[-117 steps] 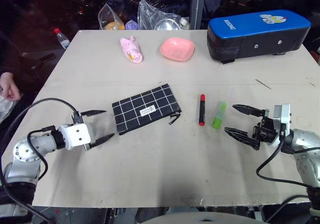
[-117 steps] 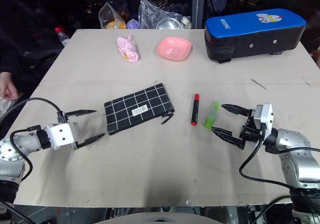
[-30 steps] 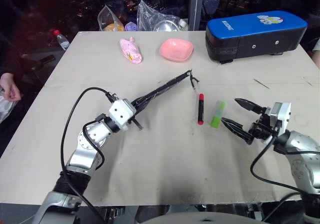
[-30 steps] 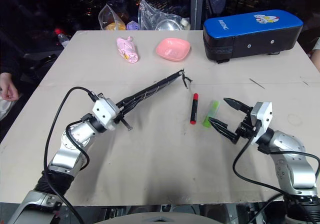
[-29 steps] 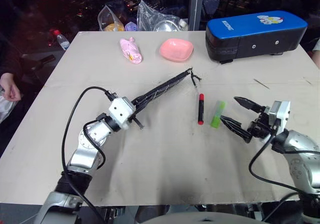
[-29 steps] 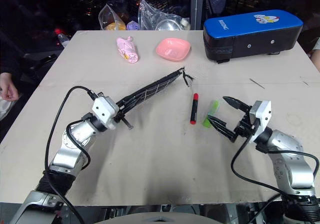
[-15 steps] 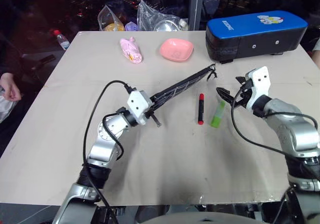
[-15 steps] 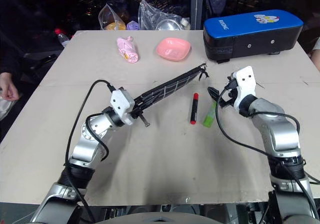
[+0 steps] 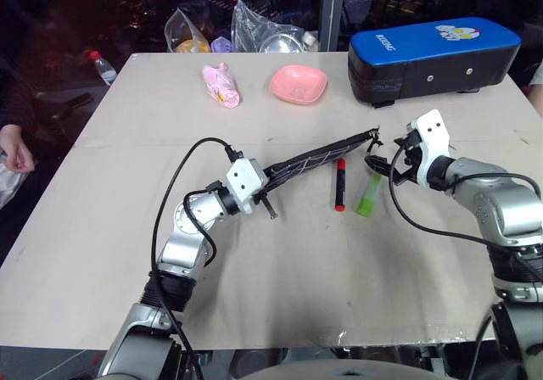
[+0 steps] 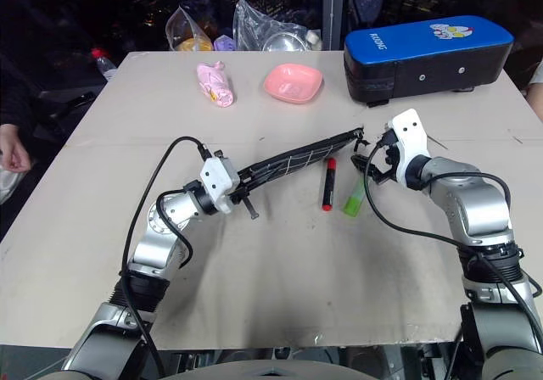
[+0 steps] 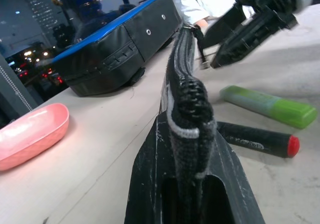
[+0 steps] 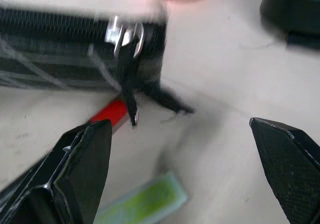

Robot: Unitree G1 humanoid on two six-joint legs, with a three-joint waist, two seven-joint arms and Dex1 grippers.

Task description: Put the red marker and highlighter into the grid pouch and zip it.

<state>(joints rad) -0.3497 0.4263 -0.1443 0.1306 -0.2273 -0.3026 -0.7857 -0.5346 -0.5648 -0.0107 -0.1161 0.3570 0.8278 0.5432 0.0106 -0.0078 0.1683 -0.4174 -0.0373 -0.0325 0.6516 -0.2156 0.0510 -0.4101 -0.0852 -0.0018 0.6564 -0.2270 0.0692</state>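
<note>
1. The grid pouch (image 9: 314, 156) is held off the table (image 9: 280, 270), edge-on. Its long axis runs from the left gripper (image 9: 270, 176) up and across toward the robot's right side. The zipper edge faces up, as the left wrist view shows.
2. Zipper pull (image 12: 125, 36): at the pouch's far end, away from the left gripper. A dark cord tab hangs below the metal slider. The zipper looks closed along the stretch seen in the right wrist view.
3. Left gripper: clamped tight on the near short end of the pouch, so the pouch sticks out like a cantilever.
4. Right gripper (image 9: 386, 161): jaws spread wide, nothing between them. It sits just beside the pull end of the pouch and points toward it. In the right wrist view the pull lies between the lines of the two fingers but farther out; no contact visible.
5. Judgement: the right arm is the nearer one to the pull. The next move likely needs the right jaws to close on the tab and draw it along the pouch's long axis toward the left gripper.
6. The red marker (image 9: 340, 184) and highlighter (image 9: 371, 194) lie on the table side by side, below the pouch's free end, near the right gripper. Neither is in the pouch yet.
</note>
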